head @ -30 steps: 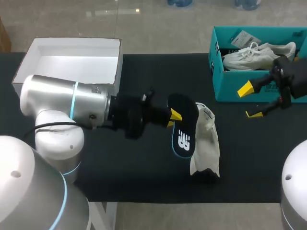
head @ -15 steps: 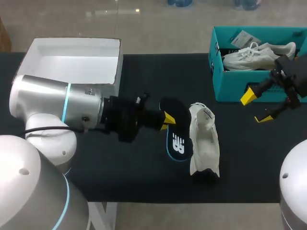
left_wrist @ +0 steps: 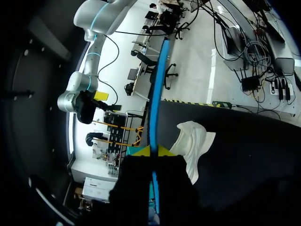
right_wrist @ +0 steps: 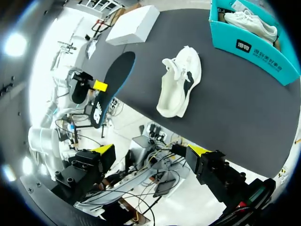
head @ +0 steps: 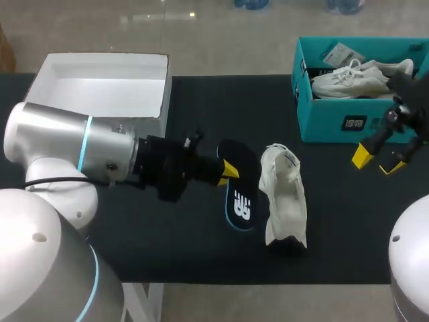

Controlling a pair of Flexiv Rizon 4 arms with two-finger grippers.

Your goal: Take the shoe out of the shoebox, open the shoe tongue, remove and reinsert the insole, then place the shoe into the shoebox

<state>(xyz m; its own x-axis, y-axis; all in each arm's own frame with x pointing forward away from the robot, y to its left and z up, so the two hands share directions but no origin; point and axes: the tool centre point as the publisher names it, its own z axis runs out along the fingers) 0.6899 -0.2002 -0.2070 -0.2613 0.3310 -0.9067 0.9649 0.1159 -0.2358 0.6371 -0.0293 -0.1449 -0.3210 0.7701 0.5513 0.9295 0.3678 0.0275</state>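
**Table** (head: pixel 201 100): black top carrying everything below.

**My left arm** (head: pixel 67 151): comes in from the left. Over the last second it has drawn back toward its own side.

**White box** (head: pixel 100 87): at the far left corner, unmoved.

**Teal shoebox** (head: pixel 335 124): at the far right, with a second white sneaker (head: pixel 348 82) inside, both as before.

**White shoe** (head: pixel 285 198): out of the shoebox, lying on the table near the middle, in the same place as a second ago.

**Insole** (head: pixel 240 194): dark, blue-edged, with a white logo. It overlapped the shoe a second ago and now sits just beside the shoe's left side. The left wrist view shows it edge-on (left_wrist: pixel 155 94).

**My left gripper** (head: pixel 226 170): clamped on the insole's left edge, one yellow tip on each face.

**My right gripper** (head: pixel 377 161): fingers spread and grasping nothing. It has moved from the shoebox's front wall to the table in front of the box, at the right edge.
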